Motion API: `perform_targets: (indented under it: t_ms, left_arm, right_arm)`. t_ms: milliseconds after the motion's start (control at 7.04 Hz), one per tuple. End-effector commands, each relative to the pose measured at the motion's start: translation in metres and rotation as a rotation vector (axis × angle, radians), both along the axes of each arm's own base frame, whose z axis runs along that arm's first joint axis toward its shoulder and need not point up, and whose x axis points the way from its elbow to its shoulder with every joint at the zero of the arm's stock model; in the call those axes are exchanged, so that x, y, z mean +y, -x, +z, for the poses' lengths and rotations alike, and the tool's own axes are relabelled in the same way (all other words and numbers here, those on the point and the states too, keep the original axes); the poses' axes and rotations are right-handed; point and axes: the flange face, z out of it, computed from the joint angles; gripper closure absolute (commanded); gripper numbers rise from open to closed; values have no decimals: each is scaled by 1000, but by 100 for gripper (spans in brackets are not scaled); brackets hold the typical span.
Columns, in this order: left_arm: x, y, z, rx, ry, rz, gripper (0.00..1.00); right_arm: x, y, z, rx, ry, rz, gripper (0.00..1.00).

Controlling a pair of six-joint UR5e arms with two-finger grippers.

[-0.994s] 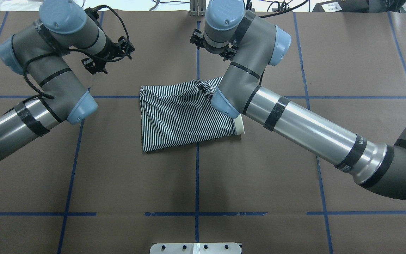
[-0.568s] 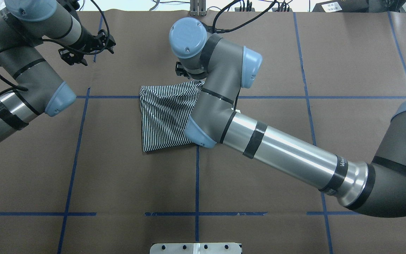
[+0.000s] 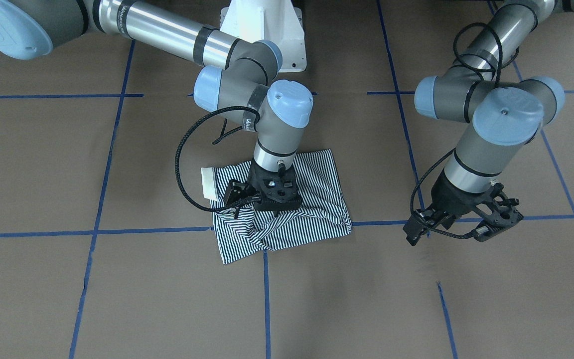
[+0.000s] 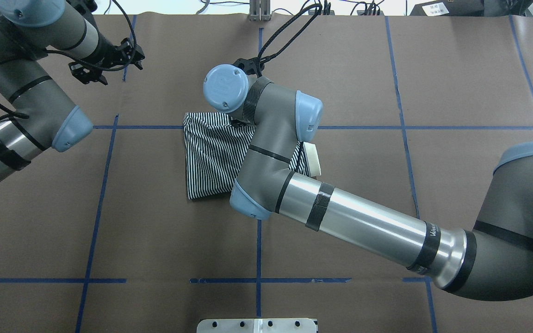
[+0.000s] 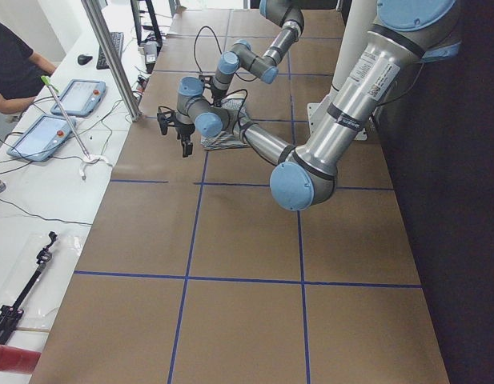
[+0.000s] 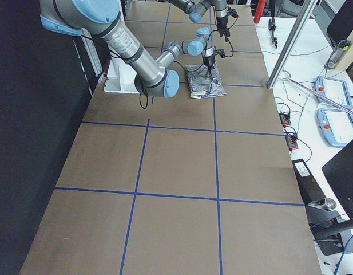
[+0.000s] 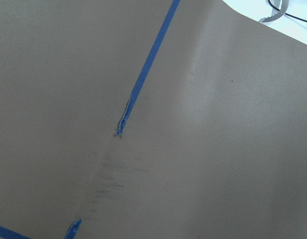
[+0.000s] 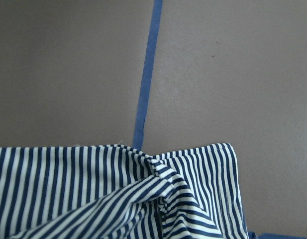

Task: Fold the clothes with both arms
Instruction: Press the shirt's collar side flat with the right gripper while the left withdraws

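Note:
The striped polo shirt [image 3: 317,199] [image 4: 211,152] lies folded into a rough rectangle at the table's middle. Its cream collar [image 3: 207,182] [image 4: 312,159] pokes out on the robot's right side. Its far edge is rumpled into a raised fold [image 8: 158,172]. My right gripper [image 3: 269,212] points straight down onto that rumpled edge; it is open. My left gripper [image 3: 466,229] [image 4: 104,64] hovers open and holding nothing over bare table, well off the shirt on the robot's left.
Brown paper with blue tape lines [image 4: 259,240] covers the table. The white pedestal base [image 3: 262,30] stands at the robot's side. A metal post [image 5: 110,56], tablets and a seated person [image 5: 10,64] are along the far edge.
The right arm has swung left and down, bringing its gripper from above the far tape line onto the shirt's rumpled far edge. The left arm has pulled back further left and away from the shirt.

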Motion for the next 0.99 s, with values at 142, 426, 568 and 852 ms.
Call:
perform_targets:
  t_ms: [142, 426, 568, 852]
  left_arm:
    - [0, 0, 1, 0, 0, 2, 0]
    - [0, 0, -1, 5, -3, 2, 0]
    - [1, -1, -7, 12, -5, 2, 0]
    - [2, -2, -12, 15, -10, 3, 0]
  right_arm:
    - [-17, 6, 36, 143, -89, -61, 0]
    - [-42, -9, 52, 173, -100, -51, 0]
    - [-77, -44, 55, 202, -122, -60, 0]
    - [-134, -108, 76, 223, -146, -71, 0]
